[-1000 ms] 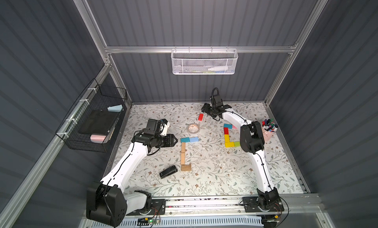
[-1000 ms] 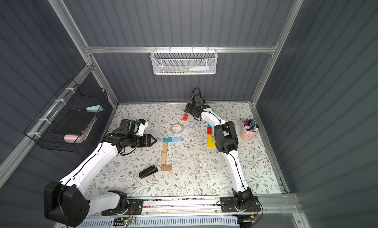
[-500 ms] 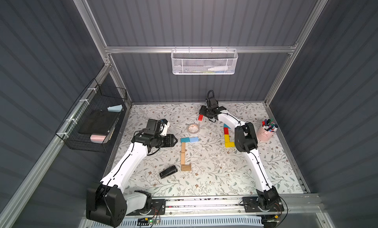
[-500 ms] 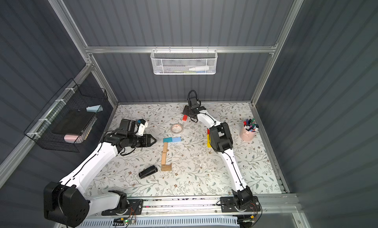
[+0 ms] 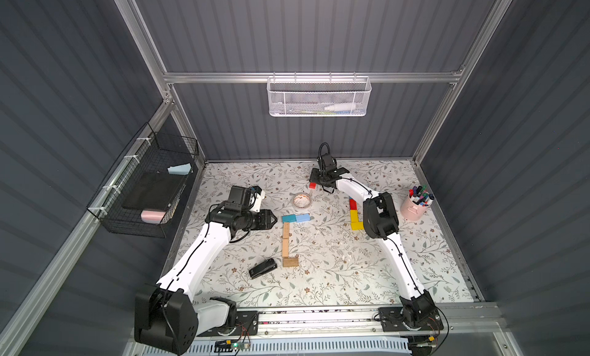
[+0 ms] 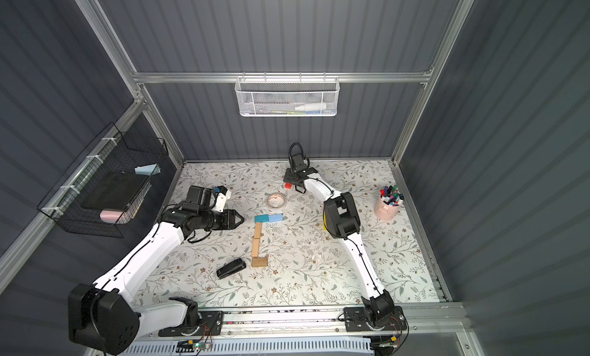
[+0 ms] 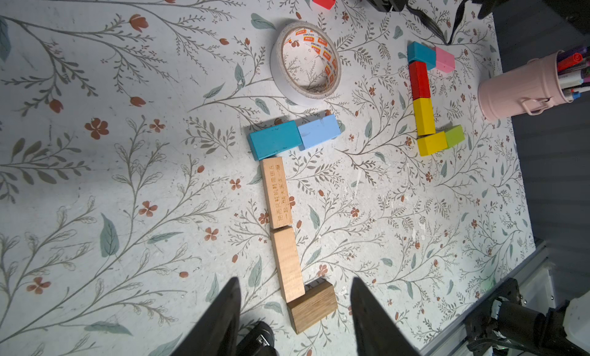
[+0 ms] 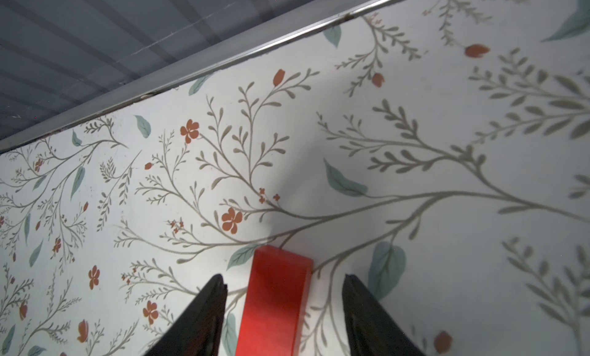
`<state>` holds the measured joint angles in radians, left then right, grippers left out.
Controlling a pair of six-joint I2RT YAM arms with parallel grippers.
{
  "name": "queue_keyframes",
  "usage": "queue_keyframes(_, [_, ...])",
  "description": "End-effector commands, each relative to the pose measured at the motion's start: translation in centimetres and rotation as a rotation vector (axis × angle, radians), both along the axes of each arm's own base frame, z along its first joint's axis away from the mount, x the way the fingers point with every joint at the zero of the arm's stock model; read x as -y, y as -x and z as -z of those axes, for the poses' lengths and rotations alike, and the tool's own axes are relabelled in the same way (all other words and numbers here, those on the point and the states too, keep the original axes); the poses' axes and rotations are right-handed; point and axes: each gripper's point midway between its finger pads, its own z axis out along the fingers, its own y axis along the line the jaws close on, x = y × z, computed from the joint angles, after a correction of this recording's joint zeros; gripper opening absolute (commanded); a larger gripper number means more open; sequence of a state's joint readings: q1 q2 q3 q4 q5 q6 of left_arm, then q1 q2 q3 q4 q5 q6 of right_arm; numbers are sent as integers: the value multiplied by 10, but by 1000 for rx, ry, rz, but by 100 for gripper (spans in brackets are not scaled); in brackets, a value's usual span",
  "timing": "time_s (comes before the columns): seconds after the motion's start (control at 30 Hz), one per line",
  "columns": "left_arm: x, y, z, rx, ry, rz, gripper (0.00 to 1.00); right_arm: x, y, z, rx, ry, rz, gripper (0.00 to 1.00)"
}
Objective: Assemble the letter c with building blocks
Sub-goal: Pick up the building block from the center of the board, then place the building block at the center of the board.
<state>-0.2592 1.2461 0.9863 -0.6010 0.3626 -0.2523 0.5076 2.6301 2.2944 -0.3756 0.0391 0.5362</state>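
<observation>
Left pincer [image 5: 270, 220] hung open and empty beside a tan-wood-and-blue block C [image 7: 281, 194], seemingly short one bottom piece; beyond, a multicoloured block C [image 7: 424, 115] looked finished; right pincer [image 8: 282, 276] stood open astride the loose red rectangular block [image 8: 274, 303], ungripped.

In a top view we see the left gripper [image 6: 241, 219] hanging near a teal block [image 6: 262, 219], which touches a light blue block [image 6: 276, 217]. From the teal one, three wooden blocks [image 6: 256, 247] run toward the near edge, the last turned sideways, with a stapler [image 6: 231, 268] near it. The right gripper [image 6: 291, 181] sits over a red block [image 6: 288, 185], close to a tape roll [image 6: 276, 200]. A pink pen cup [image 6: 387, 209] stands well apart.
</observation>
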Motion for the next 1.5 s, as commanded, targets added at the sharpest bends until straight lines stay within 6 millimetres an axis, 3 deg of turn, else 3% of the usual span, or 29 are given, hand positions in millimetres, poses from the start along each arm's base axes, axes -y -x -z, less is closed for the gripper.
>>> queue_keyframes(0.0, [-5, 4, 0, 12, -13, -2, 54, -6, 4, 3, 10, 48, -19, 60])
queue_keyframes(0.43, [-5, 5, -3, 24, -10, -5, 54, 3, 25, 34, -72, 188, -64, 42])
queue_keyframes(0.67, [-6, 6, -3, 23, -13, -6, 54, 11, 31, 35, -71, 281, -141, 28])
queue_keyframes(0.8, [-7, 5, -2, 23, -18, -12, 54, 16, 30, 22, -41, 309, -192, 23])
queue_keyframes(1.07, [-6, 5, 1, 11, -20, -9, 53, 31, 41, -31, 75, 391, -290, 20])
queue_keyframes(1.27, [-6, 4, 2, 5, -22, -1, 53, 31, 78, -52, 110, 383, -455, 18])
queue_keyframes(1.47, [-5, 5, 2, 1, -18, 5, 53, 37, 134, -66, 163, 346, -615, 18])
